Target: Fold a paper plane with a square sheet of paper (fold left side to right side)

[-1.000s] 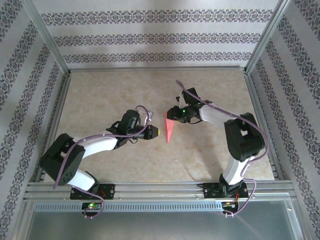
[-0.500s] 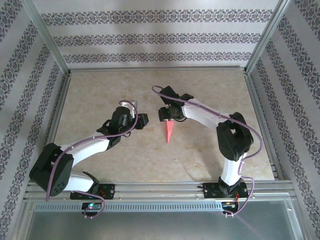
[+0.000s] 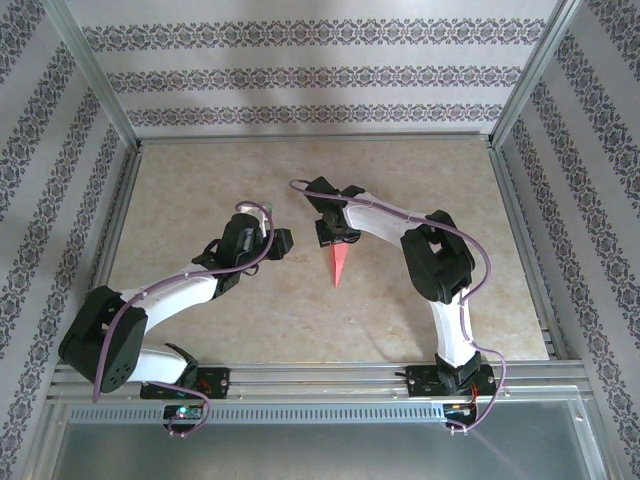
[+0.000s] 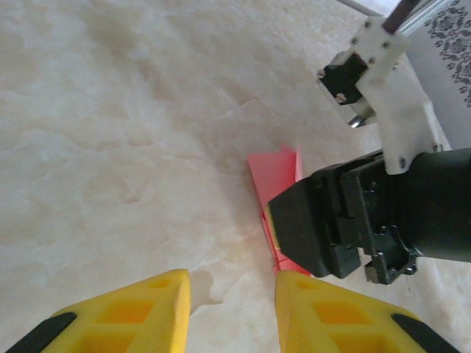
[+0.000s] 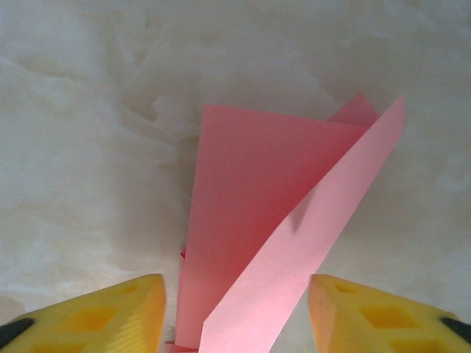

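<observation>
My right jaws stand open over the slim salmon-pink paper dart (image 5: 243, 191), which lies mid on the beige marbled tabletop (image 3: 200, 180) with one flap (image 5: 324, 213) raised, gripping nothing, my left jaws are open and empty nearby, so I should press this flap flat along its crease, slowly.

I see a beige marbled tabletop (image 3: 200, 180) across mid-frame. Wallpapered walls (image 3: 320, 70) with floral bands line the top and both sides. Aluminium rails (image 3: 320, 378) run along the bottom, with a perforated strip (image 3: 300, 411) just below.
</observation>
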Available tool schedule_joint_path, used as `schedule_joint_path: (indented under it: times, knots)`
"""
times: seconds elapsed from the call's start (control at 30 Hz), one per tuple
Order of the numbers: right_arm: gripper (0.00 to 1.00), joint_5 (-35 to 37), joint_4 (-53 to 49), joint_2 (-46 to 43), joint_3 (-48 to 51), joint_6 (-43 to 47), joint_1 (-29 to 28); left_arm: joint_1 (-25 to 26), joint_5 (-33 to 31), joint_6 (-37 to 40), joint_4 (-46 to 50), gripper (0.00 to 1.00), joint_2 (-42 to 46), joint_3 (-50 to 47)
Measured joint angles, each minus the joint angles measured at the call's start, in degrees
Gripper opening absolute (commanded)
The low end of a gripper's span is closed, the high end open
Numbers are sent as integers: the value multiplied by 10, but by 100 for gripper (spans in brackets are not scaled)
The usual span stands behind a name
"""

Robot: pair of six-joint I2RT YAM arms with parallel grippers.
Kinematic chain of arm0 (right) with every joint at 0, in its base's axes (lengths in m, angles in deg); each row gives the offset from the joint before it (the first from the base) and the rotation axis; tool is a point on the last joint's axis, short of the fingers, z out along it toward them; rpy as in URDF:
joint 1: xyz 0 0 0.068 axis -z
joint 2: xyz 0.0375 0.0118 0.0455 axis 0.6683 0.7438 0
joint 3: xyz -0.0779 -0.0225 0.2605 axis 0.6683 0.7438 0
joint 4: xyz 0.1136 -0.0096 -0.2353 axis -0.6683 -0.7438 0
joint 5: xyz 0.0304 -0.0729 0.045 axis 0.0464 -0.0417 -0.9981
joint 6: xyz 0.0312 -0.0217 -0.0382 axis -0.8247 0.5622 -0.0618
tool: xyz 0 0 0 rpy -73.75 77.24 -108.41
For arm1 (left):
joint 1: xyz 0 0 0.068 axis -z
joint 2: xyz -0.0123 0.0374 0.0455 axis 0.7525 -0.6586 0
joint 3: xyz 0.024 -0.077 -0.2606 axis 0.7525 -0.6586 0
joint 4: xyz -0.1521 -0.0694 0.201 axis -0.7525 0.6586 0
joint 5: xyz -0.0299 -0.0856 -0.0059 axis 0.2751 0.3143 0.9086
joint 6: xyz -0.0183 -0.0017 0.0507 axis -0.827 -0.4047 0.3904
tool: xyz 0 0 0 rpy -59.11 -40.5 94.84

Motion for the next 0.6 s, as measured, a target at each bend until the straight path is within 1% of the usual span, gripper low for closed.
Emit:
schedule_joint_path:
  times: [0.2,0.3,0.4,0.47,0.57,0.6]
  knots:
    - [31,15,-6,0,0,7,0,-6,0,7,10,36,0,0]
    - [20,24,-5,-1,4,11,0,-6,0,12,15,36,0,1]
    - [7,37,-6,-10,16,12,0,-8,0,16,23,36,0,7]
    - [0,45,-7,-20,23,11,0,-10,0,18,26,36,0,11]
    - [0,58,-10,-46,30,10,0,-14,0,19,30,37,0,16]
    - [0,62,-10,-58,33,10,0,-15,0,20,30,39,0,16]
